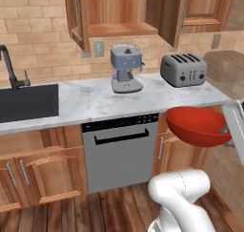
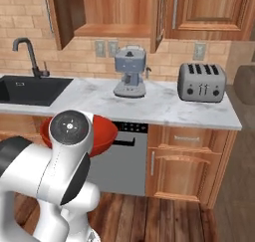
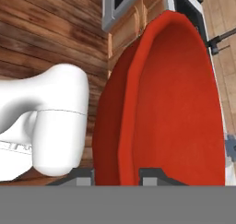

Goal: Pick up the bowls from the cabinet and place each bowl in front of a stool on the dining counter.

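A: Does any label or lettering read on the appliances?

B: None that can be made out. The dishwasher (image 1: 119, 152) has a dark control strip with small marks too blurred to read, and the toaster (image 1: 183, 69) and the blue-grey coffee machine (image 1: 126, 68) show no legible brand.

A: Where is the red bowl (image 1: 198, 126)?

B: It hangs in the air in front of the worktop (image 1: 95, 100), below its edge, just right of the dishwasher in the left base view. In the hand view the gripper (image 3: 115, 174) has its two tips on either side of the bowl's rim, clamped on it, with the bowl seen at a slant.

A: And the cabinet (image 1: 116, 16)?

B: Its door stands open above the coffee machine, showing a bare wooden shelf.

A: What crowds the space?

B: The black sink (image 1: 28, 102) and its tap (image 1: 10, 66) lie to the left. In the right base view the robot's own arm covers much of the bowl.
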{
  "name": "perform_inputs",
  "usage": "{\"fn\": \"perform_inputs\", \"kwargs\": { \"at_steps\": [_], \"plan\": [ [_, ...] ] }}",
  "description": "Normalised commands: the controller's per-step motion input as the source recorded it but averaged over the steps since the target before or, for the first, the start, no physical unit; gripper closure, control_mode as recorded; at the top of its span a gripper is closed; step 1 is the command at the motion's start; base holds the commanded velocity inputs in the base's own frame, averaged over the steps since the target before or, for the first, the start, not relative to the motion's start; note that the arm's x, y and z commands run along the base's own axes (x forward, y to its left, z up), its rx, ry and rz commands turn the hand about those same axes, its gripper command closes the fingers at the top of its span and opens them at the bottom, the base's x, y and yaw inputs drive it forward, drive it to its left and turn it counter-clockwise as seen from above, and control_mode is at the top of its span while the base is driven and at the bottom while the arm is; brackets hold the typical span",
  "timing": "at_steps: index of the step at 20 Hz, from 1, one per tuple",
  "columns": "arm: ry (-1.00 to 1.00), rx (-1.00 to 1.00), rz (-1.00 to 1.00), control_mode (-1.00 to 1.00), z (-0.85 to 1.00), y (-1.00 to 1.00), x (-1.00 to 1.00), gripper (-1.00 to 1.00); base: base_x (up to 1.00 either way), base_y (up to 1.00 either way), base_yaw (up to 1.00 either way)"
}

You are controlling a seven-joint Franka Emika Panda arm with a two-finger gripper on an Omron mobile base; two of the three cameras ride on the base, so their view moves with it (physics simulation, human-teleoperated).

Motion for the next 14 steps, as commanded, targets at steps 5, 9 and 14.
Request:
{"fn": "perform_inputs", "kwargs": {
  "at_steps": [5,9,14],
  "plan": [
    [0.0,0.0,0.0,1.0,0.0,0.0,0.0,1.0,-0.62,0.0,0.3],
    [0.0,0.0,0.0,1.0,0.0,0.0,0.0,1.0,-0.53,-0.08,0.41],
    [0.0,0.0,0.0,1.0,0.0,0.0,0.0,1.0,-0.44,-0.15,0.48]
  ]
}}
